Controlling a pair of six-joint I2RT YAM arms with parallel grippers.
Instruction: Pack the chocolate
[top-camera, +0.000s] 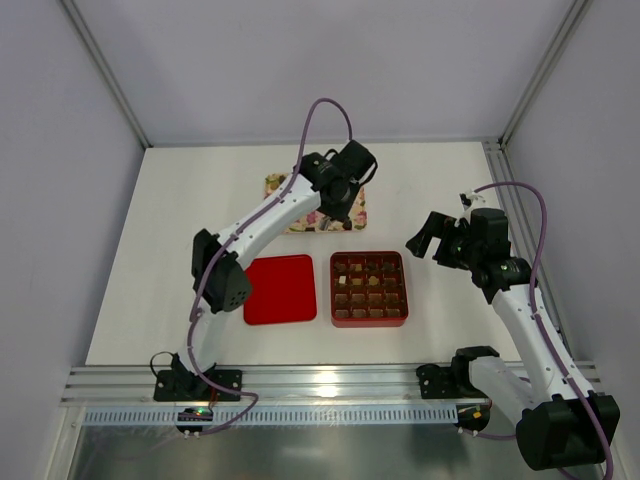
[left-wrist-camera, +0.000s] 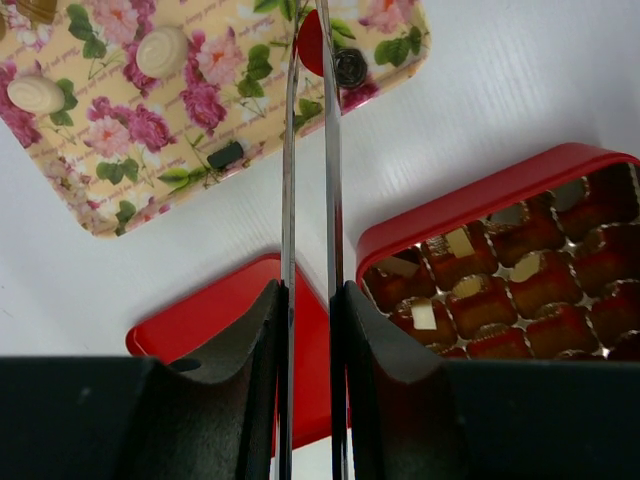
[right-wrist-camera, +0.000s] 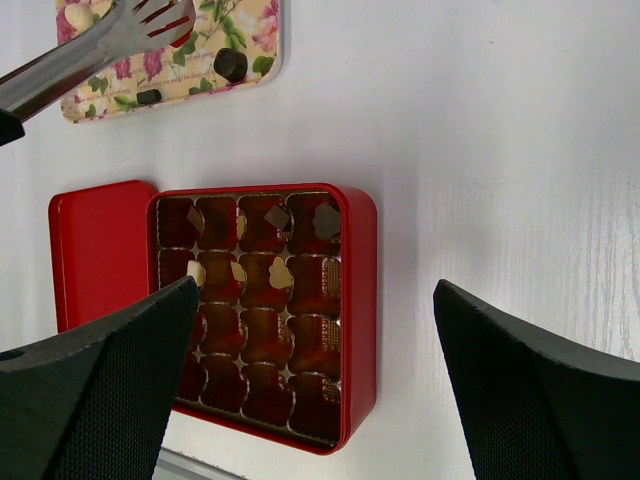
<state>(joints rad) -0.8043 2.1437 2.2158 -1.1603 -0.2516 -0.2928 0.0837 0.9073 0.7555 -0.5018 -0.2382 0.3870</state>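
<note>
- The left gripper (left-wrist-camera: 310, 300) is clamped on a pair of metal tongs (right-wrist-camera: 80, 55). Its fingers (left-wrist-camera: 255, 340) press the two blades from either side, so the blades run close together.
- The tongs reach out over the flowered tray (left-wrist-camera: 120, 215). The tray lies on the white table (top-camera: 200, 200), beyond the red box (right-wrist-camera: 362, 300).
- The chocolate (left-wrist-camera: 162, 50) is mainly on the tray as loose pieces. Two pale round pieces sit near one corner.
- A dark round piece (left-wrist-camera: 350, 68) lies just beside the tong tips. A small dark oblong piece (left-wrist-camera: 226, 155) lies nearer the tray's edge.
- Something red shows at the tong tips. The wrist views do not settle whether it is a pinched piece or something else.
- The red box stands open, with its lid (right-wrist-camera: 100, 250) lying flat just beside it on the left arm's side.
- The brown gridded insert (right-wrist-camera: 265, 330) fills the box. A few cells appear to hold pale or brown pieces, but the glossy cell walls make the count uncertain.
- The right gripper (right-wrist-camera: 315, 295) hangs above the table to the right of the box. Its jaws are spread wide and grasp nothing.
</note>
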